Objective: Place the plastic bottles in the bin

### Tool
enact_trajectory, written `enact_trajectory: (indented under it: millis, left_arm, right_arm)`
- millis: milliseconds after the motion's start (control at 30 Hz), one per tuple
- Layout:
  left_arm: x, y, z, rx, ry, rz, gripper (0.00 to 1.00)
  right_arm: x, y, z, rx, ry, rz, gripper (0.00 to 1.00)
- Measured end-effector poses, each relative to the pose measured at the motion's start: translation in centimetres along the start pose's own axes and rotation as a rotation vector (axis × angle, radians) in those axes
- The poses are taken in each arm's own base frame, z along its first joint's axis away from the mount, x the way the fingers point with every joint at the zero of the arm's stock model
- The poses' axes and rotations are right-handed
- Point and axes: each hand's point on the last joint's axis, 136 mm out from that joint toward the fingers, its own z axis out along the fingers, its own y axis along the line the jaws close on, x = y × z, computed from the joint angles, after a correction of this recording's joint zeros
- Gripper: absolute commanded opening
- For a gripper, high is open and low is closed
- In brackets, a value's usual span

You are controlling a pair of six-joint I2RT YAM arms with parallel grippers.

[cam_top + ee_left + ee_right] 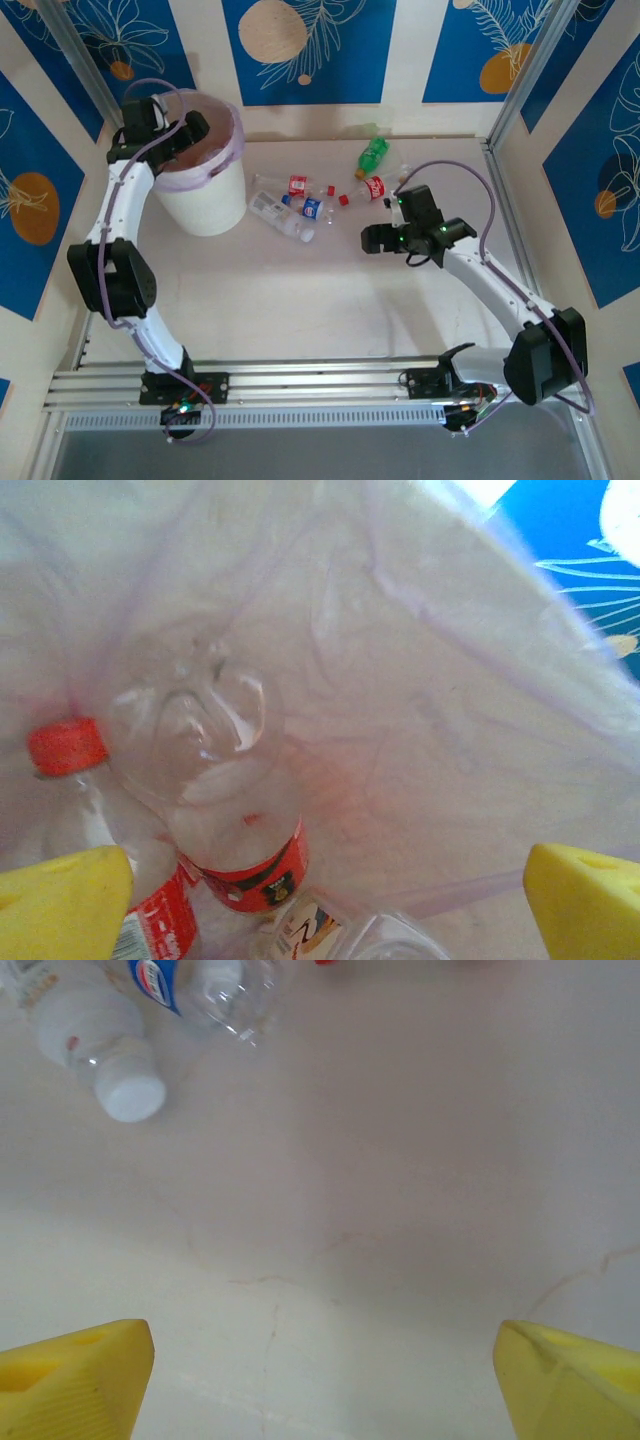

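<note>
Task target: the round white plastic bin (205, 205), lined with a translucent pink bag, stands upright at 10 o'clock on the pale table (300, 300). Left wrist view looks down into it. A clear bottle with a red label (245, 865) lies inside, base toward the camera. A red-capped clear bottle (65, 748) touches it at its 9 o'clock. More clear plastic sits at 6 o'clock, too cropped to identify.

Over the bin mouth hangs the left gripper (195, 128). The left yellow pads (60, 900) are spread wide with nothing between them: open, empty.

The other plastic bottles lie on the table in a loose cluster at the bin's 3 o'clock:
- white-capped cloudy bottle (275, 210), nearest the bin
- blue-label clear bottle (312, 208), just beside it
- red-label clear bottle (297, 184), at 12 o'clock of those two
- red-label bottle with a red cap (374, 187), further out toward 3 o'clock
- green plastic bottle (372, 152), at 12 o'clock of that one, near the back wall

The small red bits between them are bottle caps.

At the cluster's 4 o'clock is the right gripper (368, 240), well above the table and apart from every bottle. The right yellow pads (70, 1375) stand wide with bare table between them: open, holding nothing. In the right wrist view, the white-capped and blue-label bottles sit at 11 o'clock, well ahead of the fingers.
</note>
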Motion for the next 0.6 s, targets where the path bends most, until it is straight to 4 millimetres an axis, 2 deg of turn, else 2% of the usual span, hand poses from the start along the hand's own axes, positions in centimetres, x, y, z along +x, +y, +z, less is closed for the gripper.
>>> enact_trajectory:
  millis: [267,433,500,600]
  left_arm:
    - [-3.0,-1.7,-5.4,-0.02,-0.085,0.107,1.0]
    - [-3.7,-3.3,-10.1,-0.012,-0.142,0.154,1.0]
    - [-2.9,-4.5,-12.5,0.012,-0.162,0.174,1.0]
    - [0.2,-6.8,-16.3,0.08,-0.167,0.204,1.0]
  right_arm:
    - [-3.9,3.8,0.0,-0.052,-0.043,-0.145,0.88]
    - [-5.6,7.5,2.4,-0.092,-0.011,-0.282,0.86]
    - [-6.1,9.2,4.0,-0.109,0.008,-0.344,0.84]
    - [-6.2,11.6,7.0,-0.133,0.05,-0.422,0.81]
